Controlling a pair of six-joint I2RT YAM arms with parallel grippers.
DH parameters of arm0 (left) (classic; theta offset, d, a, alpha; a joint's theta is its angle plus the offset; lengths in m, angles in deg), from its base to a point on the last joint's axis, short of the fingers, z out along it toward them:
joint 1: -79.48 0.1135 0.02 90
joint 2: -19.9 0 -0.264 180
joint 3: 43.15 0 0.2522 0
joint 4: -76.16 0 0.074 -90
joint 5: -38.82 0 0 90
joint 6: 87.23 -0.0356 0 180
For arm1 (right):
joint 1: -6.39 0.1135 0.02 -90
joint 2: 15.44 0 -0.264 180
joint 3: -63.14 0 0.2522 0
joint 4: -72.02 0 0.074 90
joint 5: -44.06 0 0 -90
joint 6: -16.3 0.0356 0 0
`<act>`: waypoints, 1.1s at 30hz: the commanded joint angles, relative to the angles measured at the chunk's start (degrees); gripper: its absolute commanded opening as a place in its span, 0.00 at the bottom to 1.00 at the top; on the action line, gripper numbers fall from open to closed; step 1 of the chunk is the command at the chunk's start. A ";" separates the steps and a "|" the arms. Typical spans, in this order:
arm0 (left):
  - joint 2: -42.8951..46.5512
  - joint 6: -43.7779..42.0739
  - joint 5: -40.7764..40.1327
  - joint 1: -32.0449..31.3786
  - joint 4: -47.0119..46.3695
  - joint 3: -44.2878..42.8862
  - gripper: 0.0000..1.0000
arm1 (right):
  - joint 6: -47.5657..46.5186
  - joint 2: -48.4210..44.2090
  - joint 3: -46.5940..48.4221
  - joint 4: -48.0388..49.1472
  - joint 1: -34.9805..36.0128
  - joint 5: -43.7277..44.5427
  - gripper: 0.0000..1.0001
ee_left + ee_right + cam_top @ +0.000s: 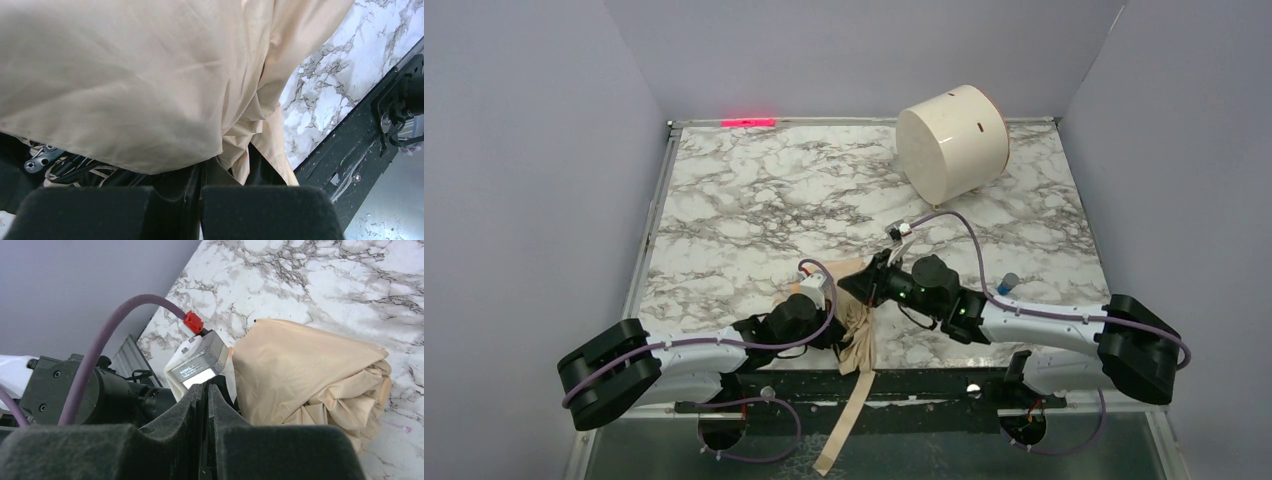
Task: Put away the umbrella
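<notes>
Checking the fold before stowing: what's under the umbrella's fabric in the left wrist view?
Black ribs peek out beneath the umbrella, at lower left. The shaft and handle cannot be seen; the fabric covers them.

Beige umbrella (861, 330), collapsed and crumpled

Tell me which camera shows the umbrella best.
The right wrist view: the umbrella lies there as a clear bunched beige bundle on the marble table. The top view shows only a bit of it between the arms, plus its strap hanging over the near edge. The left wrist view is too close, mostly cloth.
</notes>
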 commanded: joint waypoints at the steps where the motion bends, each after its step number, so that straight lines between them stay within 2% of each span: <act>1: -0.70 -0.95 0.18 -0.59 2.10 -0.21 0.00 | -0.41 4.43 1.87 -0.99 -0.02 -0.58 0.13; 14: 0.79 -1.34 0.66 -0.59 2.58 0.05 0.00 | 2.85 16.23 -0.05 4.22 -0.02 -0.43 0.10; 19: 2.17 -1.21 0.40 -0.59 3.14 0.31 0.00 | 5.71 19.68 -0.90 -4.50 -0.02 7.08 0.10; 22: 3.85 -1.17 0.50 -0.59 4.77 -0.13 0.00 | 5.81 22.46 -2.06 -5.29 -0.02 11.56 0.09; 26: 8.72 -1.64 0.15 -0.59 10.36 -2.27 0.19 | 4.92 26.92 -1.85 -5.85 -0.02 13.43 0.09; 33: 22.81 -4.76 -7.25 -0.23 30.11 -13.90 0.60 | 6.57 28.51 -5.51 -2.90 -0.02 12.75 0.09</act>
